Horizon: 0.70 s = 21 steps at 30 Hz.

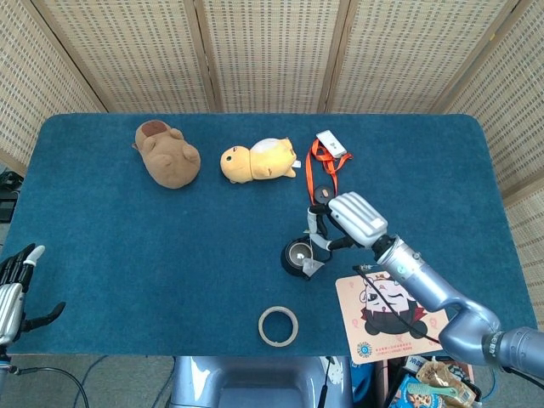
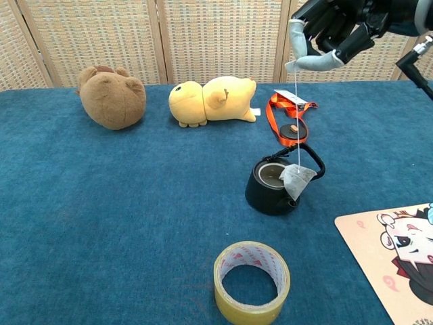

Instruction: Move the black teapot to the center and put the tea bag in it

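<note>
Tea bag [image 2: 296, 181] on string below right hand's fingers [image 2: 313, 62]

the left hand [image 1: 10, 285] is cut by the head view's left edge. the right hand [image 2: 331, 30] runs off the chest view's top. the cartoon mat [image 2: 399, 254] is clipped at the chest view's right and bottom. the teapot [image 2: 274, 184] interior is too dim to read.
</note>
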Available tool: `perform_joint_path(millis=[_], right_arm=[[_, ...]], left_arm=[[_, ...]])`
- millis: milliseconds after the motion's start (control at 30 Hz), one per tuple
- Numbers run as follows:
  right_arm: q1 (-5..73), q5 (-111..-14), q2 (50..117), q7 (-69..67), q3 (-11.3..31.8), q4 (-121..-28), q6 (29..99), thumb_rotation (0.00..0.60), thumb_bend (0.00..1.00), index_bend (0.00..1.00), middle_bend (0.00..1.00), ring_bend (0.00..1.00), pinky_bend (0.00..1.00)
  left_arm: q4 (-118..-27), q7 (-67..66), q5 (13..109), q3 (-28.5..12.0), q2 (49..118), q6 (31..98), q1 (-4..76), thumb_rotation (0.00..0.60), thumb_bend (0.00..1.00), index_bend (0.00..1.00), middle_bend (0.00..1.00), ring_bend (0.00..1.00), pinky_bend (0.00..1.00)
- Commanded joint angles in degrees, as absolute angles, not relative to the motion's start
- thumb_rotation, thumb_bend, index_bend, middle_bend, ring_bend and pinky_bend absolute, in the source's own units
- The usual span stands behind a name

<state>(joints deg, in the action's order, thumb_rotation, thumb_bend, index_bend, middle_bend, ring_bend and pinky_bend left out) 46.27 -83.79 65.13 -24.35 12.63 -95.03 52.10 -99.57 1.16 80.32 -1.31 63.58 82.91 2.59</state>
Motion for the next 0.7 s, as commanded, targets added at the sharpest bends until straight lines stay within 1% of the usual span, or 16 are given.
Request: perform_joint_path(millis=[33,700], right_arm=[[46.55,-83.50,65.26,-24.31,12.80,-94.78,51.80,0.600,0.72,0.69,0.78,0.88,0.97],[48.34,-81.61,65.77,-23.29,13.90,-93.59,50.20,0.600,0.72,0.70,0.78,0.88,0.97]], left_arm=[[-99.45,1.23,80.26,-1.35,63.62,82.88,2.57,0.600,0.26,0.00,0.00,0.00,0.00],[-98.99,1.46,80.02,-1.47,63.95,82.33,2.61,0.600,0.26,0.00,0.00,0.00,0.00]])
